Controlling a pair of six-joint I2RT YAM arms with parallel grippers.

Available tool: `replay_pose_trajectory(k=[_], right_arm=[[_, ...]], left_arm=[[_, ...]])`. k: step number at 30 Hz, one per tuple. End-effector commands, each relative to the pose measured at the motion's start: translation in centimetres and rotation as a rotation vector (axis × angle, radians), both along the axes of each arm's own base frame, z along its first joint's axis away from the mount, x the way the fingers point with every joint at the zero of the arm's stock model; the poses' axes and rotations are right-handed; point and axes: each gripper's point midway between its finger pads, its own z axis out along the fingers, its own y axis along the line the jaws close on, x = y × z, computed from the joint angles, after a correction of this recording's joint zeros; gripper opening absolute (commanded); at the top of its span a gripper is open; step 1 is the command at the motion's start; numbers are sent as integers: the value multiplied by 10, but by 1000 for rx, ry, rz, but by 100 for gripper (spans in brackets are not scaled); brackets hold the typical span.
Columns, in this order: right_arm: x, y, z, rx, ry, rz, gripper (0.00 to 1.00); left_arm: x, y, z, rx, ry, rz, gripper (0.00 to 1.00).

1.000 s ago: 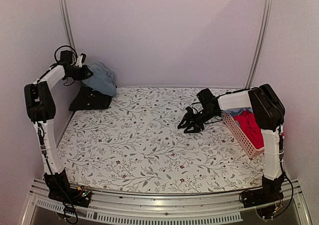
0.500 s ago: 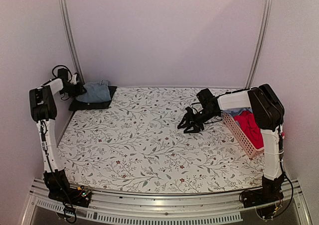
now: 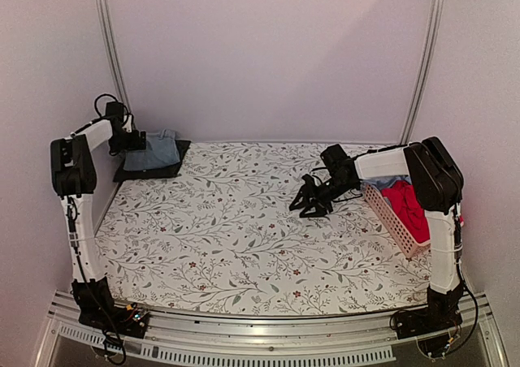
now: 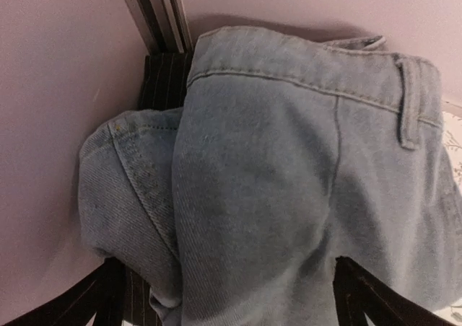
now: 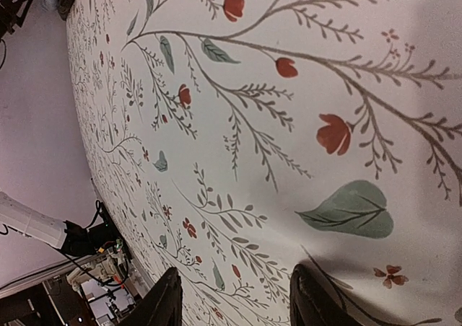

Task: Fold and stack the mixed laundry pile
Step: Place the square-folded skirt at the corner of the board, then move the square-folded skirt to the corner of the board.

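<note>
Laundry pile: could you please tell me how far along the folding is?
Done: a folded light-blue denim piece lies on the black pinstriped garment. In hand: nothing; the left gripper open at its edge, the right gripper open over the floral table. Left: the red garment in the pink slatted basket.

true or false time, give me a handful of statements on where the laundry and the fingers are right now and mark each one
1. The denim lies on the black shirt. True.
2. The right fingers hold the red garment. False: they are empty above the table; the red garment is in the basket.
3. The basket stands at the table's right edge. True.
4. The left fingers are clamped shut on the denim. False: they are spread wide and grip nothing.
5. The denim and shirt sit in the near right corner. False: they are in the far left corner.
</note>
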Motion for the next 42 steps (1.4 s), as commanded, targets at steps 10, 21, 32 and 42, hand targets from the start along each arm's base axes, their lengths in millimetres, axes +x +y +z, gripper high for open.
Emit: replay_pose_trajectory(k=[10,21,32,42], right_arm=[[-6,-9,-3,-19,2,1,50],[-14,-13,-5,-27,21,-6,50],[-13,-23,-2,-27,-3,-15,50],[-17,-24,2,-3,-22,-26,51]], left_arm=[[20,-73,63,-151,-153,-153,100],[-4,-52,-91,-182,166,-50,100],[-104,-154,-109,-217,389,-97,100],[-62,-145,60,-464,42,-179,100]])
